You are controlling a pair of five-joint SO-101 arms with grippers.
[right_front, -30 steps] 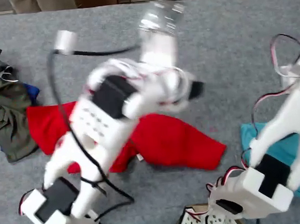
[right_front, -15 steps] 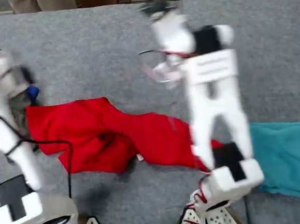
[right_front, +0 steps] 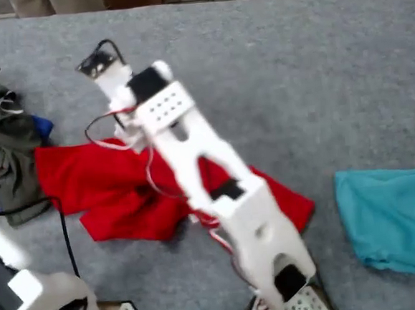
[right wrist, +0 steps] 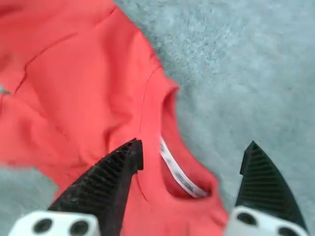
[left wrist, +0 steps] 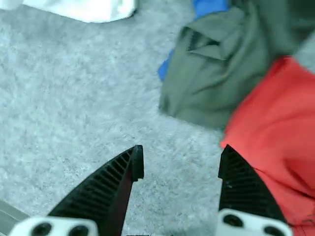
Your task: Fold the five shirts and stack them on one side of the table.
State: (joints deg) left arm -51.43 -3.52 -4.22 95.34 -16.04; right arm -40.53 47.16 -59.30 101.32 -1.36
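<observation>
my right gripper (right wrist: 195, 145) jaws wide over red shirt (right wrist: 74, 83) collar (label showing), left gripper (left wrist: 182, 150) jaws wide above grey table (left wrist: 59, 98), beside olive shirt (left wrist: 211, 83)

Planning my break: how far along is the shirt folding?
Early days. Done: perhaps the teal shirt, lying compact and alone. In hand: the right end effector hangs open over the collar of the rumpled red shirt, gripping nothing. Still to do: the olive shirt and blue shirt sit heaped, the left end effector open near them; nothing is stacked.

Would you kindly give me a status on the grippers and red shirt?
Left gripper open, near olive shirt. Right gripper open, over red shirt collar. Olive shirt abuts red shirt.
</observation>
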